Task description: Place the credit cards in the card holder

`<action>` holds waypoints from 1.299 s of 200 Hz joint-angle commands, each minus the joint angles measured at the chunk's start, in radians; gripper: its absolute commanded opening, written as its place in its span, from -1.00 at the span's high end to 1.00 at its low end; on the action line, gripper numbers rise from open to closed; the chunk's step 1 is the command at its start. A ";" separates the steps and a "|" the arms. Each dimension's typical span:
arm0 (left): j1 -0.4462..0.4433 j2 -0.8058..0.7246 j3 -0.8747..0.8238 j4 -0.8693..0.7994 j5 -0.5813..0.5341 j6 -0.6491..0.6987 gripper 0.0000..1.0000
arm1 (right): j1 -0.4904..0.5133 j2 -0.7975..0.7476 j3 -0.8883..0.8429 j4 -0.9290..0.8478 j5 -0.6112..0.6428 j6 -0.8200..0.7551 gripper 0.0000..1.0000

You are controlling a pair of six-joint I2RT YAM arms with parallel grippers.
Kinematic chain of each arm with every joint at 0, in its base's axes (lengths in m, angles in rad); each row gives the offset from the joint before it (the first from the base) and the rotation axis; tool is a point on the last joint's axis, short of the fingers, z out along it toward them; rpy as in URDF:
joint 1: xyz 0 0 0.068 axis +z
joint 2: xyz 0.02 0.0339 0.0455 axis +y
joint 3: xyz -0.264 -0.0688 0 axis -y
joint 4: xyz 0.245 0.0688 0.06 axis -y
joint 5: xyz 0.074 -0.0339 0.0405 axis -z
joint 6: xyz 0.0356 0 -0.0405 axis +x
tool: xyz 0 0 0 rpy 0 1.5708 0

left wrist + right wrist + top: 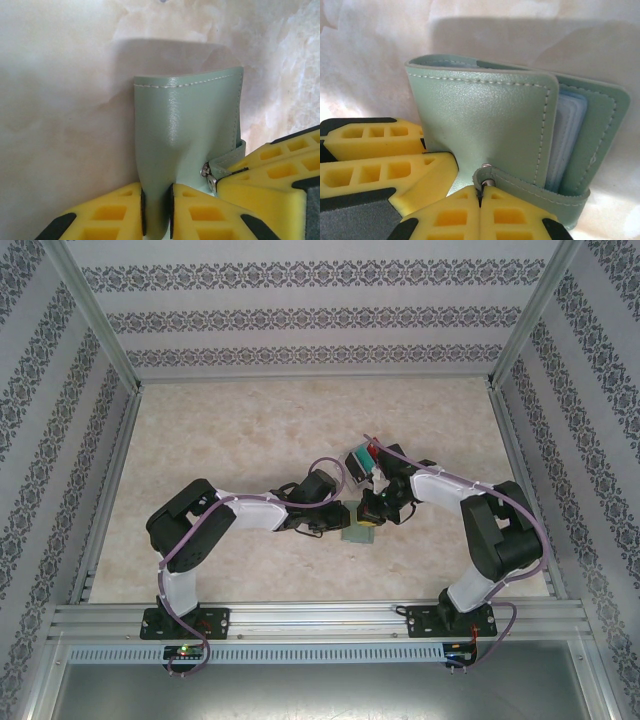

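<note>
Left gripper (pixel 156 212): jaws pinch the near edge of the pale green card holder (pixel 187 130), leather buckled at the grip, stitched edge farthest away. Right gripper (pixel 235 175), lower right, meets the snap strap (pixel 227 157). Marbled table (pixel 60 110) behind

Free table (pixel 250 430) beyond card holder (pixel 360 533)

table (pixel 250 430): beige marbled | walls (pixel 300 315): patterned | frame (pixel 320 618): metal | box (pixel 357 461): possibly clear

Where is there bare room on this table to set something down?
Free: on the beige marbled tabletop, the far strip along the patterned back wall and the left side. Crowded: the middle, where both arms meet at the pale green stitched leather card holder.
</note>
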 commanded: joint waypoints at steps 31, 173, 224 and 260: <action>-0.002 0.038 -0.032 0.044 0.032 -0.008 0.62 | 0.020 0.091 0.024 0.049 0.133 0.086 1.00; -0.002 0.039 -0.034 0.064 0.041 -0.019 0.64 | 0.098 0.124 0.083 -0.058 0.358 0.081 1.00; -0.007 0.038 -0.049 0.111 0.035 -0.066 0.65 | 0.084 -0.001 0.096 -0.133 0.297 0.066 1.00; -0.007 0.040 -0.044 0.097 0.030 -0.066 0.65 | 0.100 -0.025 0.102 -0.167 0.322 0.072 1.00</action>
